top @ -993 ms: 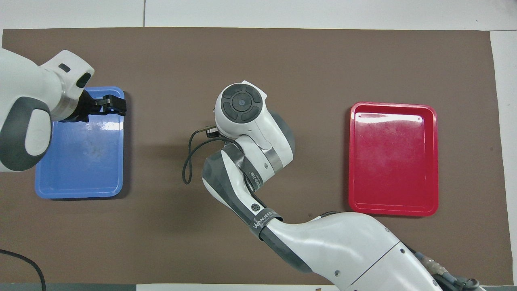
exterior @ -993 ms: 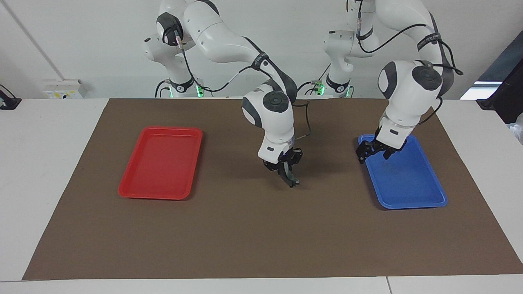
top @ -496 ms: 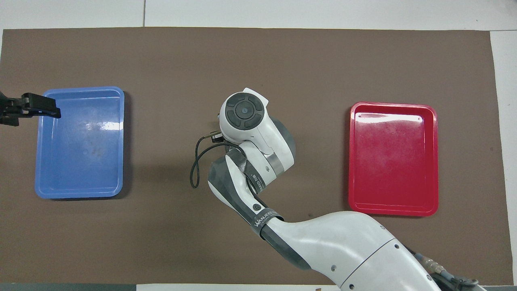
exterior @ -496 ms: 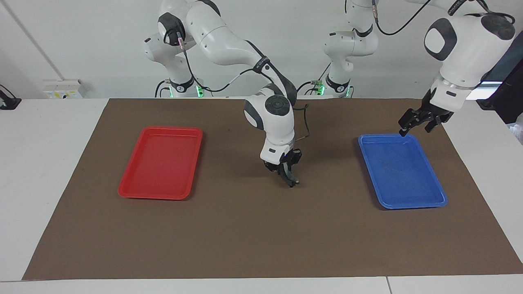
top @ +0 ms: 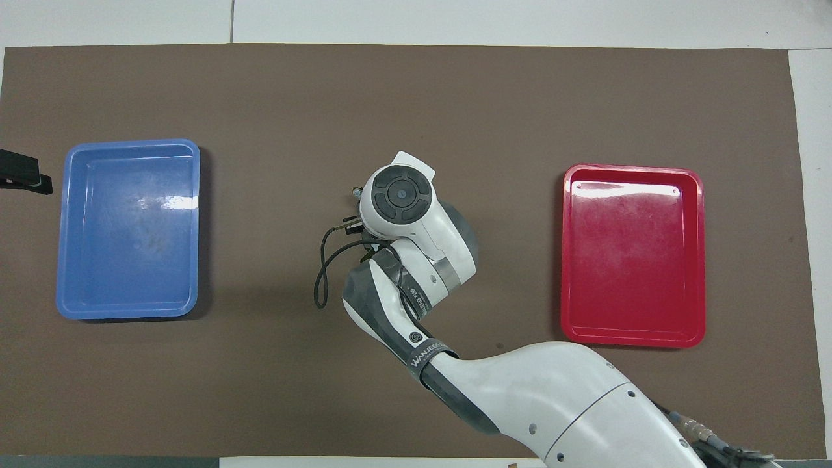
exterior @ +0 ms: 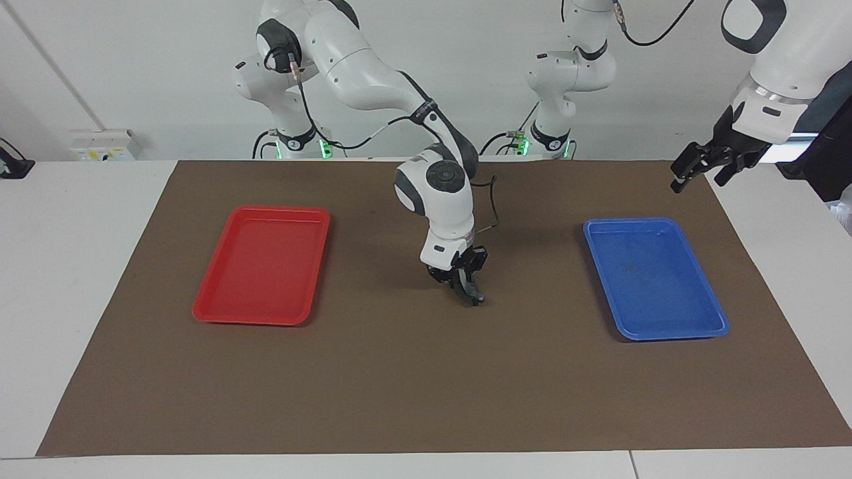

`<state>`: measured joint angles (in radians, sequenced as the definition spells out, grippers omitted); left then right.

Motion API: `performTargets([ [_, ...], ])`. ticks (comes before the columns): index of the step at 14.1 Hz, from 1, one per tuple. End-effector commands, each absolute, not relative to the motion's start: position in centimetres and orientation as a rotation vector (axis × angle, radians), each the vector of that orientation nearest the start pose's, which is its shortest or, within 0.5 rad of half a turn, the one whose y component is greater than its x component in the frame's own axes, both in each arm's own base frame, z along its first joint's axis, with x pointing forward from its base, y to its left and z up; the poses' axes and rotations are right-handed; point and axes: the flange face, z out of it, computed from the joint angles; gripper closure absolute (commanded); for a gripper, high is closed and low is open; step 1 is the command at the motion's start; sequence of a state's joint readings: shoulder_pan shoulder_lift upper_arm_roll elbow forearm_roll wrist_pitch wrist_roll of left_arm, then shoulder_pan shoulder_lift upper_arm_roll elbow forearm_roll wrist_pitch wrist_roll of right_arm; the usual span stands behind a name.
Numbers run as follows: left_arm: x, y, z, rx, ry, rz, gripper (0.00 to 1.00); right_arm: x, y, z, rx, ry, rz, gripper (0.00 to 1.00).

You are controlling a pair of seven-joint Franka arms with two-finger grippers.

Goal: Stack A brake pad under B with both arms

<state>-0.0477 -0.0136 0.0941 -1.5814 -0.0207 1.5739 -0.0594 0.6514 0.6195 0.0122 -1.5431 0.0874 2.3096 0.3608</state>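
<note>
**Right hand grips short pad at mid-desk; left hand raised past the blue tray**

A brown mat (exterior: 399, 386) covers most of the white desk (exterior: 80, 219). Toward the right arm's end of it lies a shallow red plastic tray (exterior: 263, 273), with nothing in it.

Over the middle of the mat, between the two trays, the right hand (exterior: 466, 287) points steeply down, clenched on the short dark grey brake pad (exterior: 474, 295). The pad hangs edge-on below the fingertips. Its lower tip is right at the mat, and whether it touches cannot be told. In the overhead view the arm's own wrist hides both hand and pad.

Toward the left arm's end lies a shallow blue plastic tray (exterior: 655, 279), also with nothing in it.

The left hand (exterior: 707, 165) hangs high in the air over the mat's edge, just outside the blue tray. It is wide open.
</note>
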Motion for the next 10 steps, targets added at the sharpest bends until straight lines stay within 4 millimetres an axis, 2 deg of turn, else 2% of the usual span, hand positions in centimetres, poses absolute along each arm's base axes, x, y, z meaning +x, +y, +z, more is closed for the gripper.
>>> performTargets([
  [1,54.1,3.6,61.7,-3.166,-0.153,0.048,0.01,56.3,44.1,30.5,-2.961,-0.395,-0.181,0.93],
  [3,54.0,3.7,61.4,-3.169,-0.090,0.054,0.01,56.2,44.1,30.3,-2.963,-0.398,-0.175,0.91],
  [4,54.0,3.6,61.4,-3.170,-0.081,0.052,0.01,56.2,44.1,30.3,-2.964,-0.396,-0.173,0.75],
  [5,54.0,3.6,61.4,-3.170,-0.078,0.047,0.00,56.2,44.0,30.2,-2.967,-0.392,-0.169,0.21],
  [6,54.1,3.4,61.4,-3.170,-0.071,0.040,0.00,56.1,44.1,30.4,-2.971,-0.395,-0.165,0.00],
  [9,54.1,2.8,61.5,-3.170,-0.061,0.040,0.00,56.7,43.7,32.5,-2.984,-0.403,-0.182,0.00],
  [10,54.1,2.8,61.5,-3.170,-0.061,0.045,0.00,57.3,42.4,34.6,-2.995,-0.381,-0.187,0.00],
])
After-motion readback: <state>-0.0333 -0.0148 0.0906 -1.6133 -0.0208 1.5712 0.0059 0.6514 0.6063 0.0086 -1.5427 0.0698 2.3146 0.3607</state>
